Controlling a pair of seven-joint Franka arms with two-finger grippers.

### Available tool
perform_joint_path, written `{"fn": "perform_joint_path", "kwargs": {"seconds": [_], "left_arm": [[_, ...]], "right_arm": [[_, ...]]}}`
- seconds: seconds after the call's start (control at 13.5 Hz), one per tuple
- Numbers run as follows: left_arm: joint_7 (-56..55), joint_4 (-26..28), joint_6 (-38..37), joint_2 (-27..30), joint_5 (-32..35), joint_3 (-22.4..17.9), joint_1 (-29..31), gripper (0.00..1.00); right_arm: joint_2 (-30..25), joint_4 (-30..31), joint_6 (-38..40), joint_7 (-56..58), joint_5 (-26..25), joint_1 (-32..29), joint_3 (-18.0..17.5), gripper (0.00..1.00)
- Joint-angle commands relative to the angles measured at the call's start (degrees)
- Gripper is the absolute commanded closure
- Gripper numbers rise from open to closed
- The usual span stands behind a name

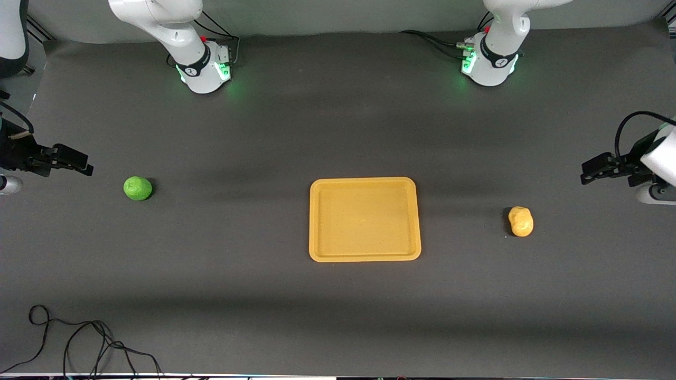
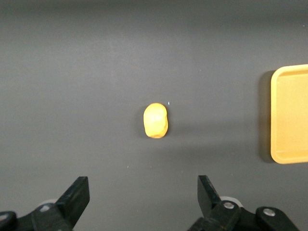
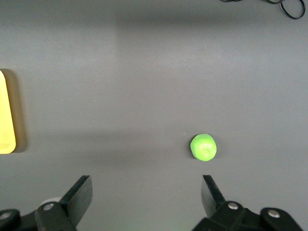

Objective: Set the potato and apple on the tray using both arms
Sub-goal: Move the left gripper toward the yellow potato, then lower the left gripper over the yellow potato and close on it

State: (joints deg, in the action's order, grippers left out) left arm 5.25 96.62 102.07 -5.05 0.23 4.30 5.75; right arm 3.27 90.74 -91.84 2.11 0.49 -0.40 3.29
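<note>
From my station I see the right gripper [image 1: 87, 170] waiting over the right arm's end of the dark grey worktop [image 1: 237, 295], jaws spread wide, gripping nothing; beside it the round green apple [image 1: 138, 188], then the flat yellow-orange plastic tray [image 1: 365, 257] mid-worktop, holding nothing, the lumpy yellow-orange potato [image 1: 520, 221], and the left gripper [image 1: 585, 177], moving, equally open-jawed, at the left arm's end
</note>
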Motion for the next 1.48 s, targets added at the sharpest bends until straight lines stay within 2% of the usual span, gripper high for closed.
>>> {"fn": "perform_joint_path", "kwargs": {"seconds": [0.0, 0.22, 0.59, 0.81, 1.11, 1.4], "left_arm": [[0.99, 9.09, 9.69, 1.8, -0.59, 0.19, 0.31, 0.0], [0.56, 15.17, 23.75, -2.75, -0.5, 0.19, -0.39, 0.0], [0.9, 15.7, 27.29, -11.62, -0.32, 0.36, -1.27, 0.0], [0.9, 16.05, 33.01, -17.08, 0.03, 0.36, -1.8, 0.0], [0.99, 20.88, 41.08, -19.99, 2.14, 0.19, -1.1, 0.0], [0.91, 22.03, 41.98, -21.13, 2.14, 0.01, -1.01, 0.0]], "right_arm": [[-0.19, 0.06, 0.43, -0.53, -0.57, 0.58, 0.49, 0.0], [-0.19, -0.03, 0.34, -0.53, -0.57, 0.58, 0.49, 0.0], [-0.01, -0.03, 0.34, -0.53, -0.66, 0.58, 0.49, 0.0], [0.16, -0.12, 0.34, -0.53, -0.57, 0.58, 0.49, 0.0], [0.16, 0.05, 0.34, -0.53, -0.57, 0.58, 0.49, 0.0], [0.16, 0.23, 0.34, -0.44, -0.66, 0.58, 0.49, 0.0]]}}
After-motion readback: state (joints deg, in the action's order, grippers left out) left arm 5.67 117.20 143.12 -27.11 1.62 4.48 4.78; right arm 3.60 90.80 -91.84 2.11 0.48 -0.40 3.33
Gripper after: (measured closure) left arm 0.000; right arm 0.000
